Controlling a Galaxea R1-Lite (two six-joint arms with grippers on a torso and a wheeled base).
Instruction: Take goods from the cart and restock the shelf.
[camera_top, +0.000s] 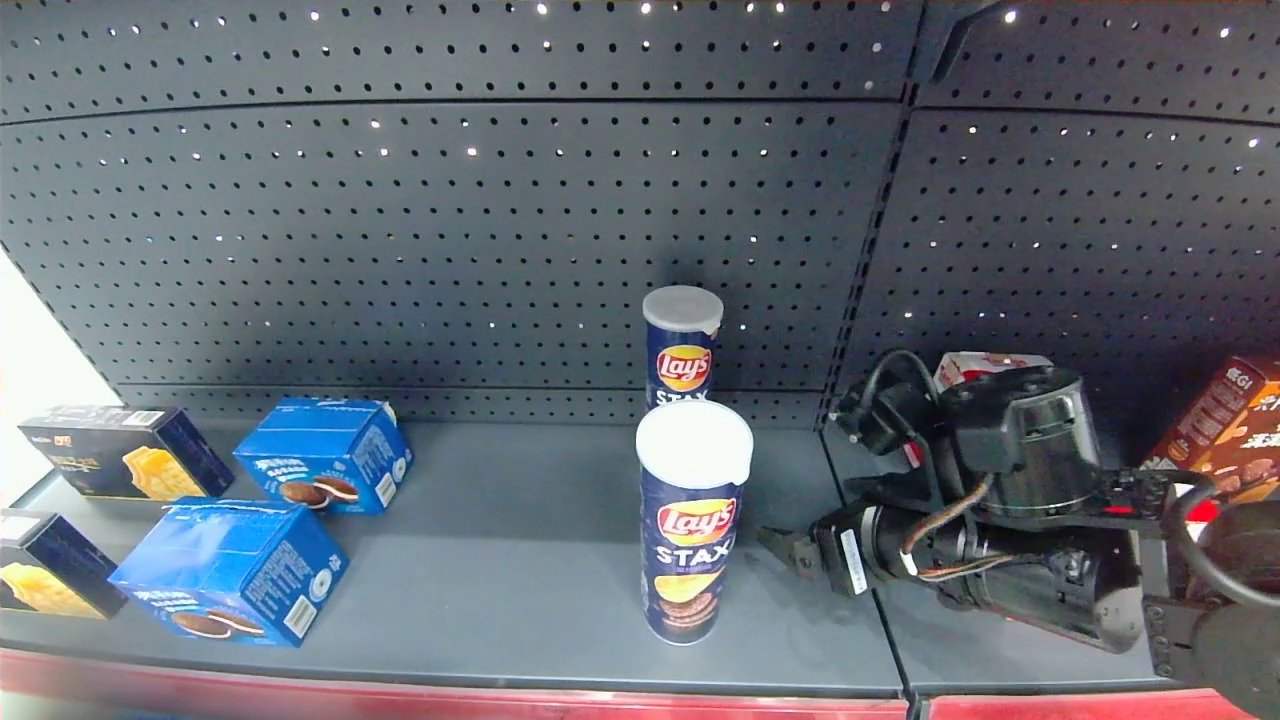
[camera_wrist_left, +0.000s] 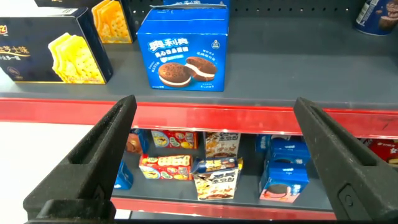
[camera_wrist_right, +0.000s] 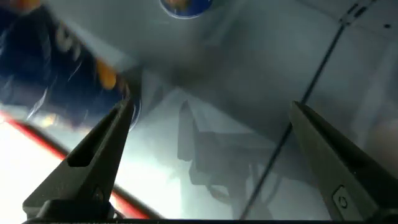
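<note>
On shelf (camera_top: 520, 540), near chip can (camera_top: 693, 520) stands upright before far can (camera_top: 682, 345); right gripper (camera_top: 785, 548) just right of it, jaws wide, empty. Placement seemingly done; next: withdraw without nudging, fetch more.

The near chip can (camera_top: 692, 530) and far chip can (camera_top: 682, 350) are navy with red-yellow logos, lids white and grey. Cookie boxes (camera_top: 230, 570) are blue, cracker boxes (camera_top: 125, 452) black and yellow. The shelf (camera_top: 520, 560) is grey, red-edged.
</note>
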